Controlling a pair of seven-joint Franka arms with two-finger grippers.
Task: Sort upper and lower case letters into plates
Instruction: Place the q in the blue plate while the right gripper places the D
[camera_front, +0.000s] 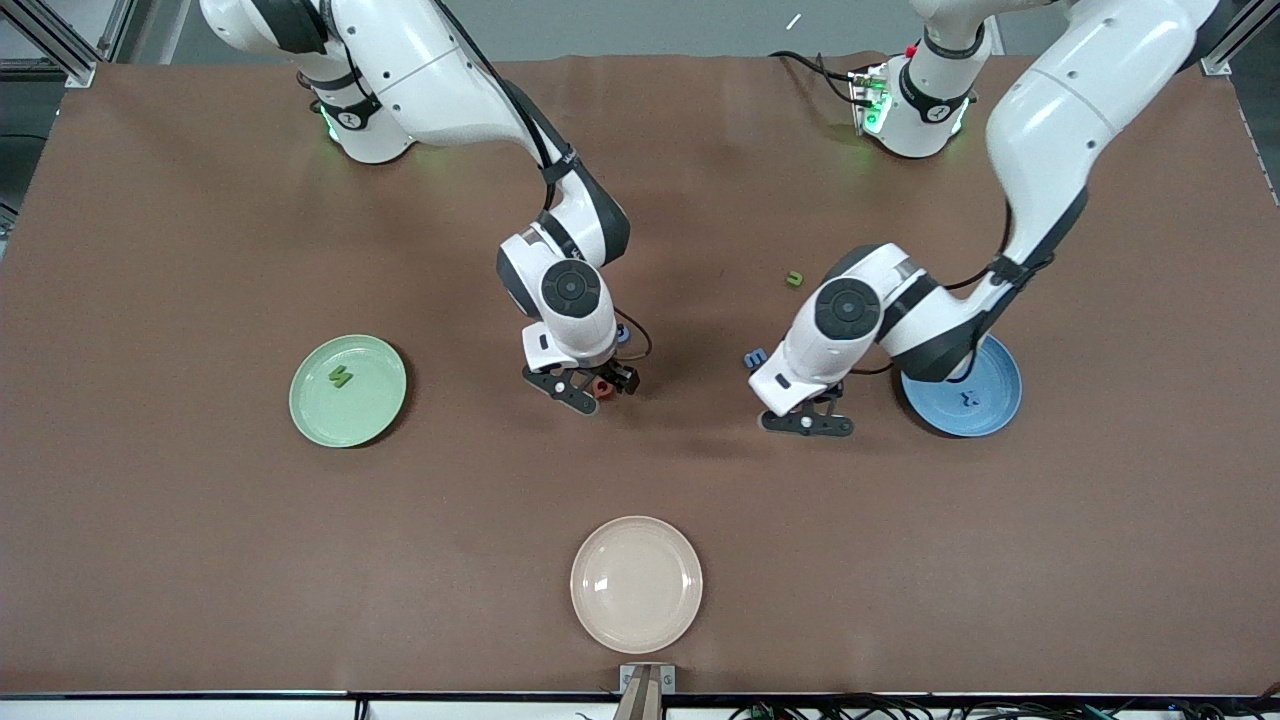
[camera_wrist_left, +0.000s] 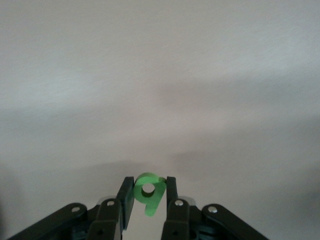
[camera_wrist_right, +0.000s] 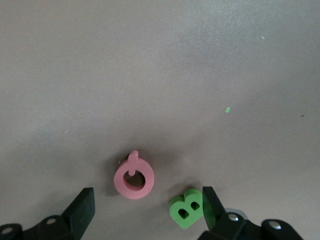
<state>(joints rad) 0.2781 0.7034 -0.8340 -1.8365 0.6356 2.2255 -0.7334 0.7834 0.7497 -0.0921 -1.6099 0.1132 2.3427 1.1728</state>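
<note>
Green letter (camera_wrist_left: 149, 194) in left gripper (camera_wrist_left: 148, 197)

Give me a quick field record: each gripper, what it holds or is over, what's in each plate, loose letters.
left gripper: shut on green letter, in the air beside the blue plate
right gripper: open, low over red letter, green B beside it
green plate: one green letter
blue plate: one blue letter
cream plate: nothing seen in it
loose letters: green U; blue letter
</note>
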